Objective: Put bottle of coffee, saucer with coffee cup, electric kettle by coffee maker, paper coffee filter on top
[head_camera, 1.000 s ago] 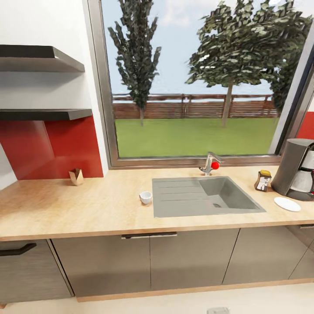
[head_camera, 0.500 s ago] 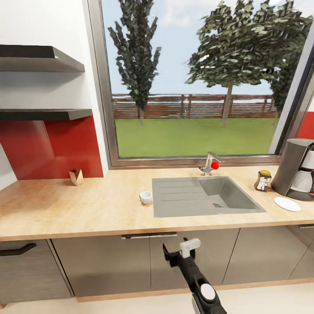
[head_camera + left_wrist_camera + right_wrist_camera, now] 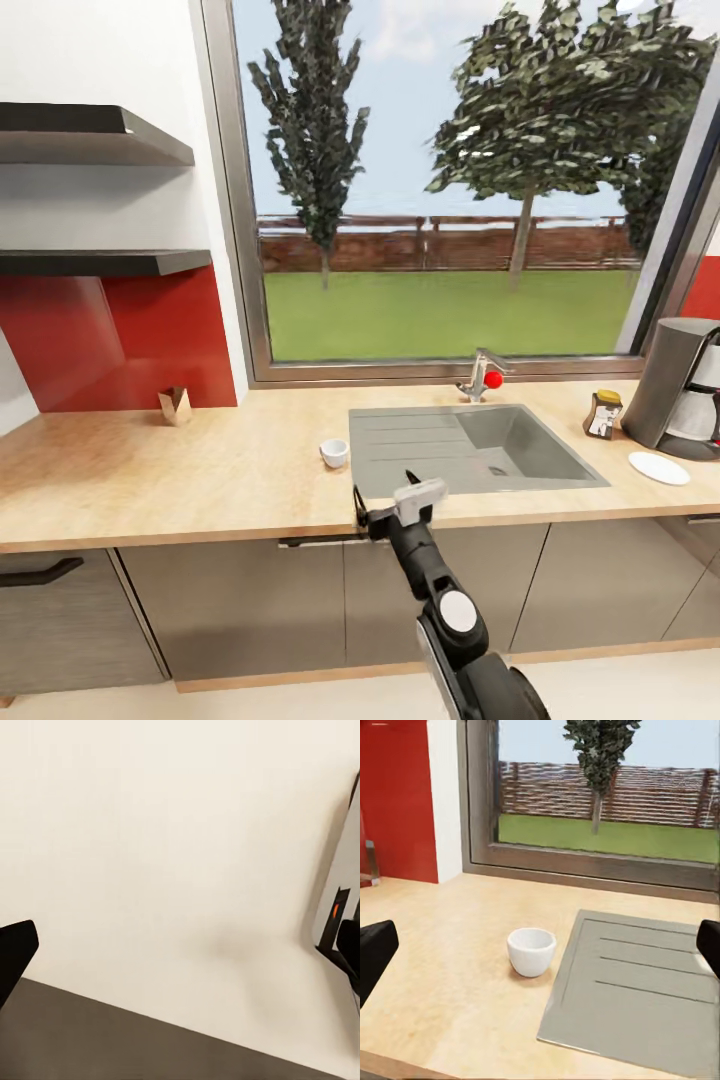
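A small white coffee cup [image 3: 334, 452] stands on the wooden countertop [image 3: 200, 480] just left of the sink [image 3: 470, 450]. My right gripper [image 3: 385, 493] hangs open at the counter's front edge, short of the cup and a little to its right. In the right wrist view the cup [image 3: 531, 951] sits ahead between the wide-apart fingertips [image 3: 375, 952]. At the far right stand the grey coffee maker [image 3: 685, 390], the coffee bottle [image 3: 603, 414] on its left and the white saucer [image 3: 659, 468] in front of it. My left gripper [image 3: 180, 952] is open over pale floor.
A small brown paper-like object [image 3: 175, 405] stands against the red backsplash at the left. Two dark wall shelves [image 3: 100, 262] hang above it. A faucet with a red knob [image 3: 485, 378] rises behind the sink. Grey cabinet fronts [image 3: 230, 600] run below the counter.
My right arm has come up from below the picture and reached forward to the counter's front edge, nearer the cup. The things on the counter have not moved.
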Motion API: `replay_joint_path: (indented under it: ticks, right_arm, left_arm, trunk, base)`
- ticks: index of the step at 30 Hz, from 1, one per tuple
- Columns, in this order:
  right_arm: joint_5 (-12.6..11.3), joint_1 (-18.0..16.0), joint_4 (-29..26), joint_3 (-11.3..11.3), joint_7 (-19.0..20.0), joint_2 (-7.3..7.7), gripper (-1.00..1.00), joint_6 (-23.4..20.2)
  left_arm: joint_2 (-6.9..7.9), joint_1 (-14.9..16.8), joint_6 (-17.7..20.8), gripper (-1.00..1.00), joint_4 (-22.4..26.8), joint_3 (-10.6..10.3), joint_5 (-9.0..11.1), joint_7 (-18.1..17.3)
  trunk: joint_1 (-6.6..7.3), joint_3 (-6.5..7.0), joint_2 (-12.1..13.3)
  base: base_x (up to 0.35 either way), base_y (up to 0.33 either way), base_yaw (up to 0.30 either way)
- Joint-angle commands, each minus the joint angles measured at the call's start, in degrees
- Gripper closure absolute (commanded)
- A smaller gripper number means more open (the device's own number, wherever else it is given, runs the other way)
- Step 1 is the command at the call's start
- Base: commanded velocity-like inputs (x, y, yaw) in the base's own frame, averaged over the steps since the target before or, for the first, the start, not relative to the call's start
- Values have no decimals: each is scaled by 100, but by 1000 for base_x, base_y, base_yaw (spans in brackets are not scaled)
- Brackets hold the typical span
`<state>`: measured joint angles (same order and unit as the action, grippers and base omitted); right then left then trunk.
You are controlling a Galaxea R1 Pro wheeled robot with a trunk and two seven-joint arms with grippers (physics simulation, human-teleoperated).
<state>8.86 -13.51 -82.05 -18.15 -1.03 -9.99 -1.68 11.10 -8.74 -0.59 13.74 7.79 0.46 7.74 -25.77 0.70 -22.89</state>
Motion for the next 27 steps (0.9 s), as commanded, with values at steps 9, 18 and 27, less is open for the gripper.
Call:
replay_joint_path:
  ticks: [9, 18, 27]
  right_arm:
    - [-1271, -1844, 161, 2, -808, -1, -100, -1900]
    - [-1940, -2811, 936, 21, -2144, -1, -100, -3615]
    - [-1978, -2969, 1226, 26, -2242, -1, -100, -4009]
  left_arm:
    - [-35, -5, 28, -100, 2, -17, 6, -8]
    - [-40, -5, 36, -100, -3, -23, 6, -4]
    - [-38, -5, 41, -100, -3, -23, 12, 0]
  trunk:
    - [-2, -1, -3]
    - [-2, -1, -3]
    - [-2, -1, -3]
  base:
    - [0, 0, 0]
    - [0, 0, 0]
    - [37, 26, 0]
